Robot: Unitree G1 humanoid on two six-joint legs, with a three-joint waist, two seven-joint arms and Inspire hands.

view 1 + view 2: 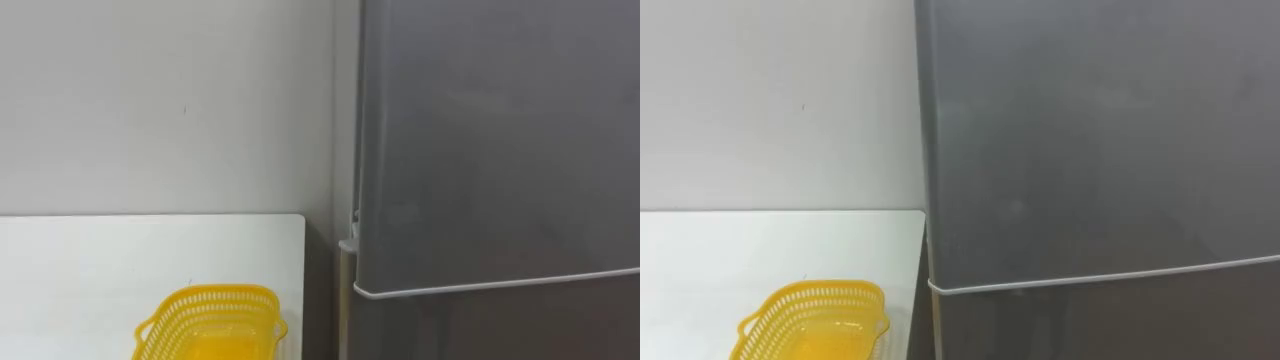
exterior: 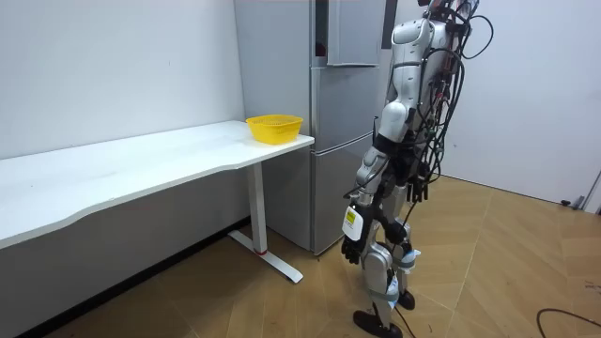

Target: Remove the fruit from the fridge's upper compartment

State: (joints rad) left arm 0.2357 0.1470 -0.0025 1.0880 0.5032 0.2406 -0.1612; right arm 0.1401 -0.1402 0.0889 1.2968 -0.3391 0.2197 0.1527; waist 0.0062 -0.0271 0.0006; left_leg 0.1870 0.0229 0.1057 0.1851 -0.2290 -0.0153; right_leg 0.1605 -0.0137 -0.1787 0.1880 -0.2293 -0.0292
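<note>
The grey fridge fills the right of the eye views, its upper door ajar. A pale seam divides it from the lower door. In the room view I stand upright just in front of the fridge, facing it. My left hand hangs at my side at thigh height, fingers relaxed and holding nothing, well below the upper door. Most of what is inside the fridge is hidden behind the doors.
A white table stands against the wall to the fridge's left. An empty yellow plastic basket sits at the table's end nearest the fridge. A narrow gap separates table and fridge. Wooden floor lies behind me.
</note>
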